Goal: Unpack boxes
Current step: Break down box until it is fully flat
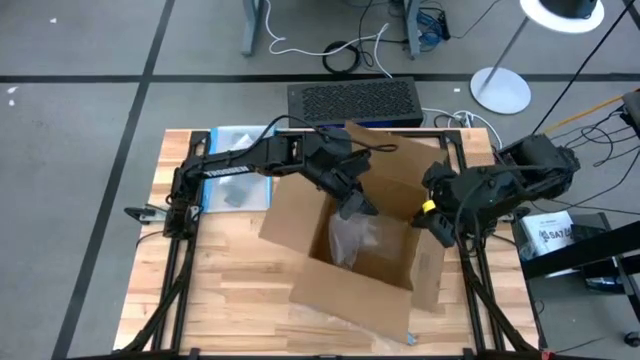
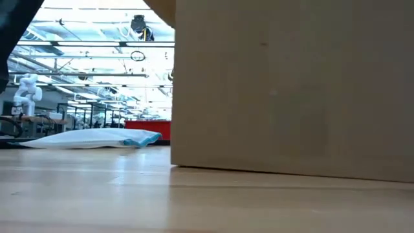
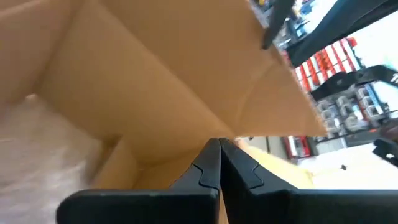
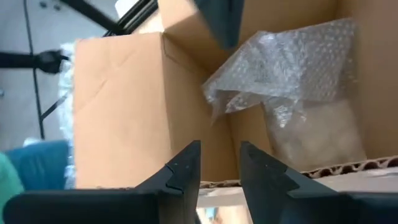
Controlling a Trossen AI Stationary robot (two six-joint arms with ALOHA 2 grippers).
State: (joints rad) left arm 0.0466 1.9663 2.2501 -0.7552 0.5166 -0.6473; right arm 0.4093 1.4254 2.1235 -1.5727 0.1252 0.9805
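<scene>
The brown cardboard box [image 1: 365, 250] stands open in the middle of the table, its flaps spread out. It fills the right of the low view [image 2: 291, 84]. Crumpled bubble wrap [image 1: 352, 238] lies inside it and shows in the right wrist view [image 4: 292, 56]. My left gripper [image 1: 356, 207] is shut and reaches from the table's left over the box's far left part, its fingertips [image 3: 219, 149] over the box's opening. My right gripper [image 1: 437, 222] is open at the box's right wall, its fingers [image 4: 186, 165] above the corrugated rim [image 4: 348, 167]. My left gripper's shut fingertips stand over the bubble wrap in the box, coming slanting down from the table's left. I cannot tell whether they touch it.
A clear pouch with a blue edge [image 1: 235, 170] lies flat on the table's far left, and also shows in the low view [image 2: 97, 138]. A black grille-topped unit [image 1: 352, 100] stands behind the far edge. A lamp base [image 1: 500, 90] and cables lie on the floor beyond.
</scene>
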